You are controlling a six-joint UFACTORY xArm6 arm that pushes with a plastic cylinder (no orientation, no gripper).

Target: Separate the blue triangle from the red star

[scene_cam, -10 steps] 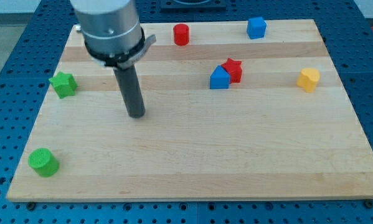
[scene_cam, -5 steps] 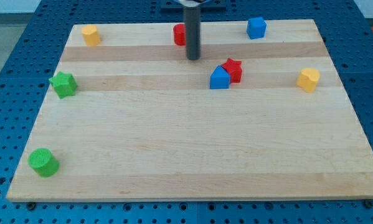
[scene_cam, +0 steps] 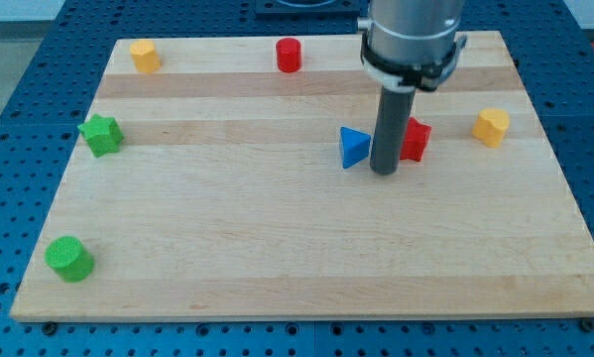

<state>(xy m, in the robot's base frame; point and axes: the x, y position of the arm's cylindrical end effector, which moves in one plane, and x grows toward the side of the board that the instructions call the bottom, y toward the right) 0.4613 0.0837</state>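
**Rod wedged right between the triangle and the star**

The blue triangle (scene_cam: 352, 147) sits a bit right of the counter's middle, just to the view's left of my tip (scene_cam: 383, 172). The red star (scene_cam: 414, 140) is just to the tip's right, partly hidden behind the rod. So the tip stands between the two, and they look apart. There's no pincer on this arm, just the straight rod, so no open or closed to report.

If more gap is wanted, I'd guess pushing leftward at the triangle does it.

Elsewhere on the counter (scene_cam: 297, 268): yellow block (scene_cam: 492, 127), red cylinder (scene_cam: 290, 55), green star (scene_cam: 100, 134).
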